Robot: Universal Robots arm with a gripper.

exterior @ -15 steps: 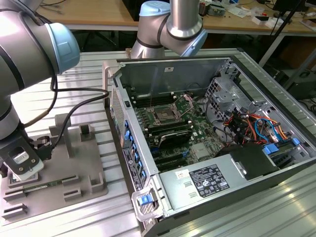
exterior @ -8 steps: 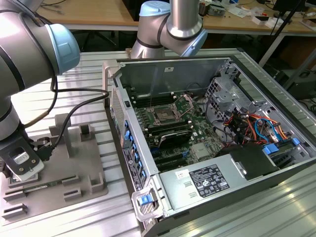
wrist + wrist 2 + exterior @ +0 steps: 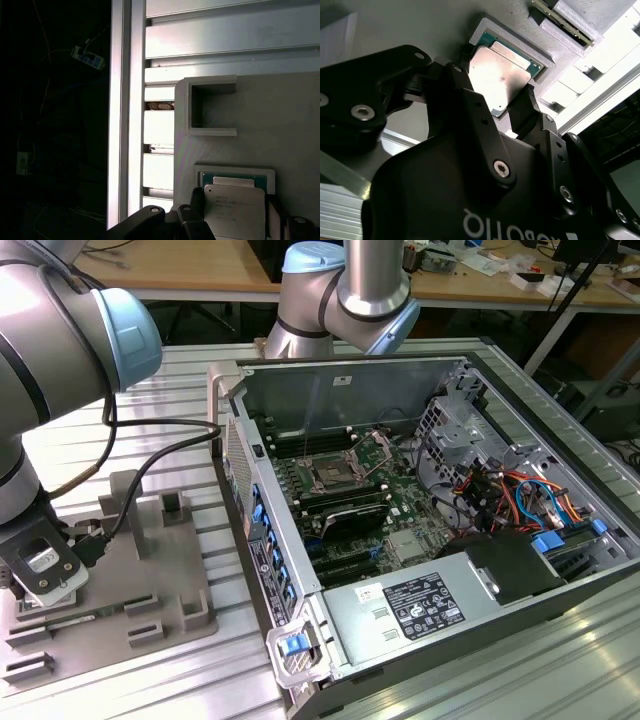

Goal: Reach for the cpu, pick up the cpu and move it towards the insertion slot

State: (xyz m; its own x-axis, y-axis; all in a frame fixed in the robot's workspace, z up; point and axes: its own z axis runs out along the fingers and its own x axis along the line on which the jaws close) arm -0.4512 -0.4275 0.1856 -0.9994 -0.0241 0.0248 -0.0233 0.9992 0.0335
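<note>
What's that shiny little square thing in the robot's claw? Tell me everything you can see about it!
It's a thin, flat, square chip with a silvery metal top and a green edge peeking out along one side. Its top carries small print. It sits at a square pocket in the grey tray, and the end effector pinches it between two black fingers on opposite edges. Whether it is lifted off the tray is hard to tell.
</note>
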